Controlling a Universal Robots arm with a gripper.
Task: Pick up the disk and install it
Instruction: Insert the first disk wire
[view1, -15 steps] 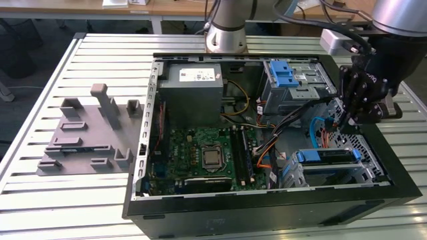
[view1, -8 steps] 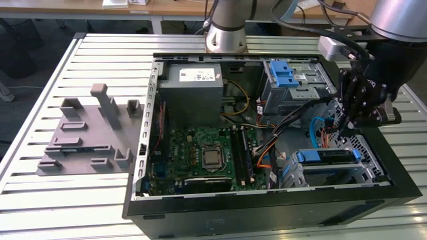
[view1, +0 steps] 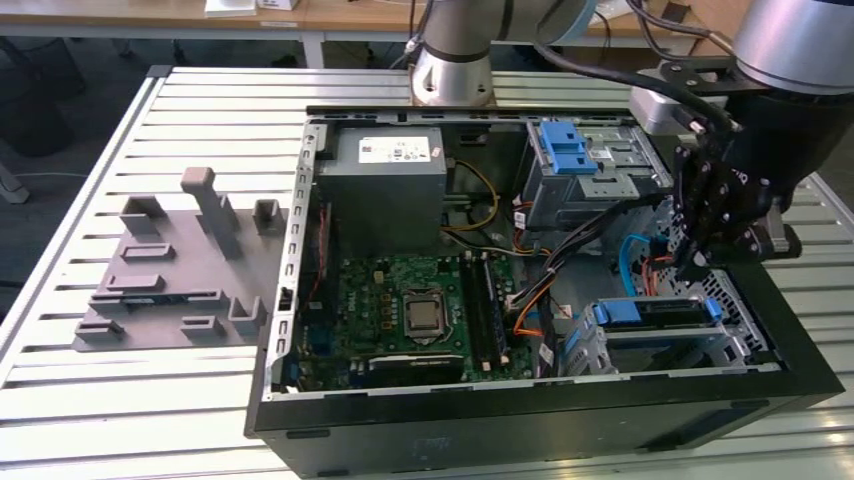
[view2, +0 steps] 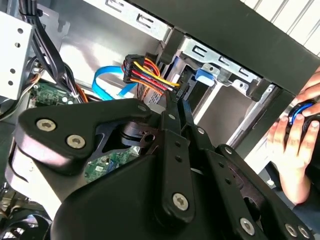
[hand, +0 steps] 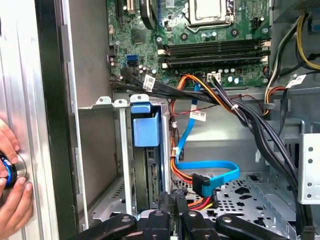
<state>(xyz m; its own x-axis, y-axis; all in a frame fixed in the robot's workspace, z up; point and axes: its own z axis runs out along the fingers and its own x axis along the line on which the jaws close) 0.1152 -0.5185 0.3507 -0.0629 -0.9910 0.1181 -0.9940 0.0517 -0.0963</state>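
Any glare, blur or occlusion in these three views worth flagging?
Exterior view: even light, bright sheen on the slatted table; the arm hides part of the case's right side. Second wrist view: the gripper body blocks the lower half, a hand looks soft. First wrist view: motherboard evenly lit and sharp.

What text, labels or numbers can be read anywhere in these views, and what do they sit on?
None can be read.
White sticker on the grey metal box: print too small to read.
White tags on the black cables, first wrist view: marks too small to read.
Green circuit board: markings too small to read.
Blue latch and the gripper: no print seen.
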